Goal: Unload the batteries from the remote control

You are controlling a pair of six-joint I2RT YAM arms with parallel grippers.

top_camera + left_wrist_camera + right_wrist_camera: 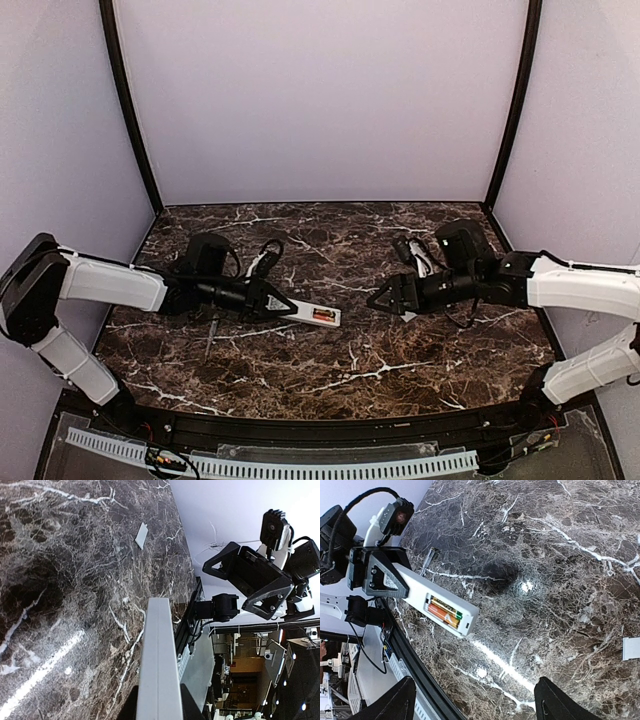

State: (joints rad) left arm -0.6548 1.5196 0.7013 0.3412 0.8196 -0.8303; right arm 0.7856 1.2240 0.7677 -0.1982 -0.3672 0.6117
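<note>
Left gripper clamped narrow on left end of remote control. Remote juts right toward table centre, recess side up, held well above surface. Batteries side by side in recess, near free end. Right gripper wide open, empty, facing remote's free end, apart from it. Small white cover flat near right gripper. Grey stick near left arm.
</note>
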